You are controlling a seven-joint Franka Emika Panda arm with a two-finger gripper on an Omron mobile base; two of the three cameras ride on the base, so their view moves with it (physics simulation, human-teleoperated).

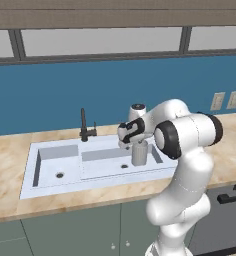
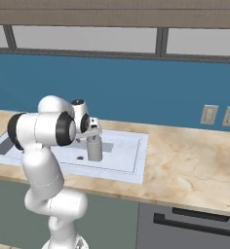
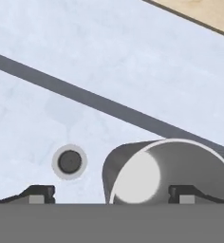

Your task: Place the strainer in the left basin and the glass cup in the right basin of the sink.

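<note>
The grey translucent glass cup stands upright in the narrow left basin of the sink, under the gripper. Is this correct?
Not quite. The grey translucent glass cup stands upright under the gripper, but in the wide right basin of the sink, not the narrow left one; the left base view shows it.

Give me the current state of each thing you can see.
Cup: upright in the right basin, beside its drain.
Gripper: open, fingers either side of the cup's wall.
Left basin: nothing seen in it.
Faucet: no water running.
</note>
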